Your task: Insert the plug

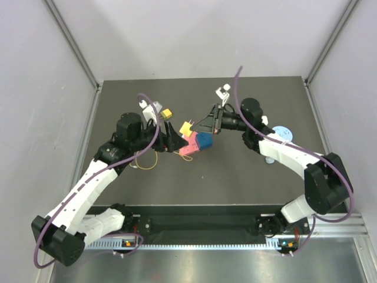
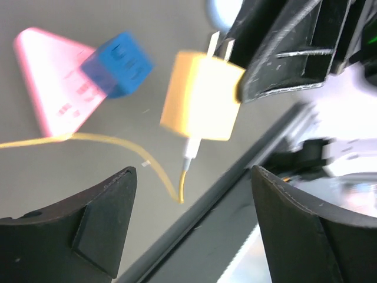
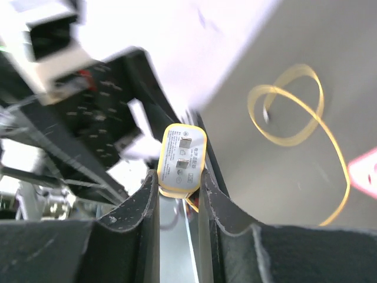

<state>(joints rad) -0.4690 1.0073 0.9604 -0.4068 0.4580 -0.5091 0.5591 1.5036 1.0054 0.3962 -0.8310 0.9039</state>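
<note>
The right gripper [image 3: 179, 177] is clamped on the yellow plug [image 3: 181, 158], holding it near the blue cube [image 2: 121, 63] and pink wedge [image 2: 53, 82] on the tabletop [image 1: 235, 177]. The left gripper [image 2: 193, 183] hangs with its jaws wide apart, gripping nothing, while the plug's yellow cable [image 2: 118, 144] runs off toward the wedge

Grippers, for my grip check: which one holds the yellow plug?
The right gripper, clamped on the yellow plug; the left gripper stands open and empty.

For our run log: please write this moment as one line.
right gripper: shut on yellow plug | left gripper: open, empty | insertion: not yet done
</note>
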